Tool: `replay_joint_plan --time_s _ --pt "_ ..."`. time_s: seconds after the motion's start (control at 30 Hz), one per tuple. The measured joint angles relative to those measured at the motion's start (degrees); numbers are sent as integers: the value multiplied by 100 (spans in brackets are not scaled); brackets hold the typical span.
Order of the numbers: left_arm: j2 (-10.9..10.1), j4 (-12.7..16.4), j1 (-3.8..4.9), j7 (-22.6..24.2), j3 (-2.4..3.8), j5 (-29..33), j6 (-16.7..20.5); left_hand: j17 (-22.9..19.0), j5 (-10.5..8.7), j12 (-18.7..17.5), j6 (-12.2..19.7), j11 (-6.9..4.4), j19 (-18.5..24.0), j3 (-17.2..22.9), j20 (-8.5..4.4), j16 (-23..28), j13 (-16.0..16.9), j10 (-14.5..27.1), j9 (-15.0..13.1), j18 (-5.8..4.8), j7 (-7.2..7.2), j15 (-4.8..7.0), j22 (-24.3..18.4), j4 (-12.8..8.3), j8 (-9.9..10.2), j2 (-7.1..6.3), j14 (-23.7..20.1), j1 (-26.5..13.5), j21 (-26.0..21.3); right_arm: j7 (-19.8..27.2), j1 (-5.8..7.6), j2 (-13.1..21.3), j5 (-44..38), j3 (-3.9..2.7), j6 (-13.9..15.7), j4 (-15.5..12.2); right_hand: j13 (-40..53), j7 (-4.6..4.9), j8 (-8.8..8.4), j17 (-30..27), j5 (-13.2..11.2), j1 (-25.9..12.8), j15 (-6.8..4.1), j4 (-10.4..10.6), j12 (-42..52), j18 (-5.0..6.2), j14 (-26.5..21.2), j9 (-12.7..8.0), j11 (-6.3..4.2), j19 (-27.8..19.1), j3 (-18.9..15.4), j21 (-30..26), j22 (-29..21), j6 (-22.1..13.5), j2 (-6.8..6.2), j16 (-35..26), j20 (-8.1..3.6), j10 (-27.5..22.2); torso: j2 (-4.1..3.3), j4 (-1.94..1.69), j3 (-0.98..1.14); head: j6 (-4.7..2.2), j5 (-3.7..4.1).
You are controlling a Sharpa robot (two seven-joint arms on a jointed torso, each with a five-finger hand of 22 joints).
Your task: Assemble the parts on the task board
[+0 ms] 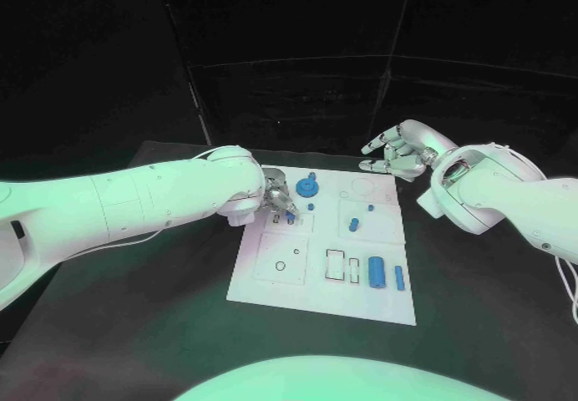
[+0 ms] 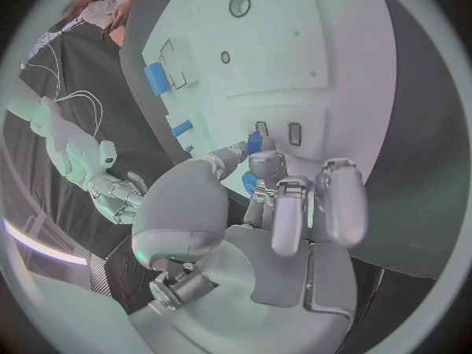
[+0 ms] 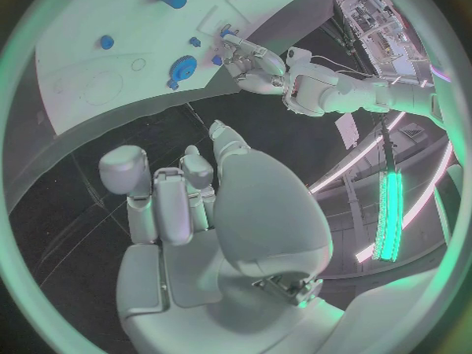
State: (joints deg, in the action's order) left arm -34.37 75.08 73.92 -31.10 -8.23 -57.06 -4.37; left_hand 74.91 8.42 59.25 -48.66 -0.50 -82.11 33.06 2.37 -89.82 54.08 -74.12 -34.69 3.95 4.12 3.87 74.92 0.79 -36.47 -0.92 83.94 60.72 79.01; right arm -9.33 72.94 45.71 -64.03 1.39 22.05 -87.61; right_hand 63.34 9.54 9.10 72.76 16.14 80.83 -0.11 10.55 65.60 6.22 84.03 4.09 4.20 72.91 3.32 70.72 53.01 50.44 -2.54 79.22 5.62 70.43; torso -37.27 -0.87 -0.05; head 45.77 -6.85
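From my station I saw the task board [image 1: 316, 280] lying in the middle of the black table [image 1: 144, 334]. My left hand [image 1: 272, 199] was down over the board's far left part, fingertips [image 2: 258, 161] closing on a small blue part [image 2: 254, 141] at a pair of small slots [image 2: 278, 132]; it looked pinched between thumb and finger, though the contact was partly hidden. My right hand [image 1: 403, 150] hovered past the board's far right corner, fingers apart and loosely curved, holding nothing. On the board, a blue gear [image 1: 310, 184] sat just right of the left hand at the far edge, a short blue peg [image 1: 354, 224] lay near the middle, and a longer blue cylinder [image 1: 377, 271] with a thinner blue piece [image 1: 400, 277] beside it lay toward the near right.
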Motion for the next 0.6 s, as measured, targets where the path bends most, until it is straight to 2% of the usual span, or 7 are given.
replay_joint_plan --time_s 0.6 --pt "32 -36 -26 0 14 -153 -185 0 24 0 -7 -20 0 4 0 0 -1 -21 -2 1 9 0 -1 -6 -15 6 0 6 0 12 0 6 0 0 -1 2 0 0 0 0 0 0 0 0 0 0 0 0 0 0 0 0 -1 0 0 0 0 0 3 -4 -1 35 -10"
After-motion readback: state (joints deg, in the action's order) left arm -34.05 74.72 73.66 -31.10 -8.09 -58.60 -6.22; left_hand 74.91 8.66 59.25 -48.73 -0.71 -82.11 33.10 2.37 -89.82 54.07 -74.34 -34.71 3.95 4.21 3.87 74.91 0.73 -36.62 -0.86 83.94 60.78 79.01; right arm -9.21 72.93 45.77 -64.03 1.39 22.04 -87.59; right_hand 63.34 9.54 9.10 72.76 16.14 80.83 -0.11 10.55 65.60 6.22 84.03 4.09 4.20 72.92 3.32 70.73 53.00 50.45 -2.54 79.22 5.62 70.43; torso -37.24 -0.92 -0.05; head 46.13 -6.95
